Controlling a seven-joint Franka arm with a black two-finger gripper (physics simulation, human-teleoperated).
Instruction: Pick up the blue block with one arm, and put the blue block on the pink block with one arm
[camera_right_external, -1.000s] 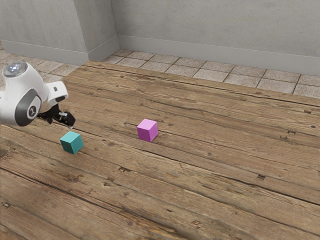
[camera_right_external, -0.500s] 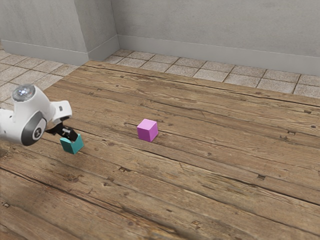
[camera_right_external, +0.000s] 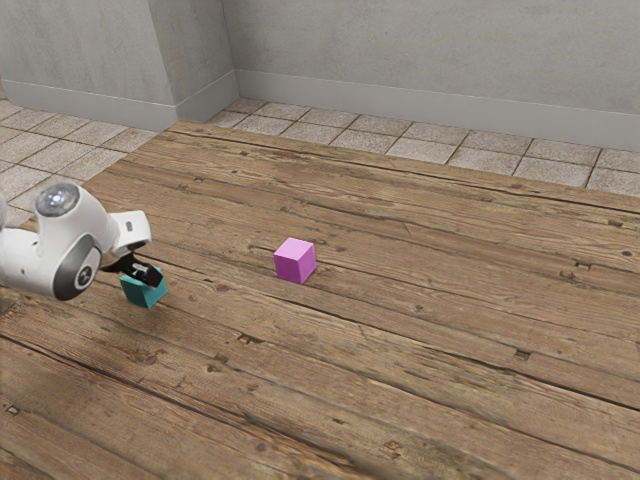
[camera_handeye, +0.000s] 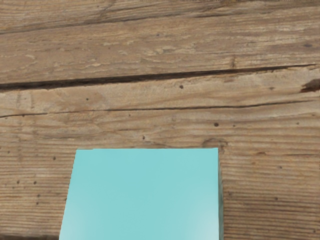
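Blue block (camera_right_external: 147, 292): a teal-blue cube sitting flat on the plank table (camera_right_external: 400, 330), near the exterior view's left, with its lower edges meeting the wood.

Blue block from my wrist: its pale top face (camera_handeye: 145, 195) lies straight under my hand, square to the run of the planks, with bare wood grain beyond it.

Gripper (camera_right_external: 140, 273): my black gripper is down at the block's upper part, overlapping its top edge on the side toward the exterior view's right. I cannot tell whether it is closed on the block or standing open around it.

Arm (camera_right_external: 62, 250): white with a grey joint cap, it comes in from the exterior view's left edge and sits low over the table, just beside the block.

Pink block (camera_right_external: 295, 260): it rests flat on the same table, toward the exterior view's right of the blue block and well apart from it.

Table surface: weathered brown planks with dark seams, knots and small nail marks.

Surroundings: pale stone tiles (camera_right_external: 420, 145) lie beyond the table's far edge, and a grey wall (camera_right_external: 420, 40) with a skirting board stands behind them.
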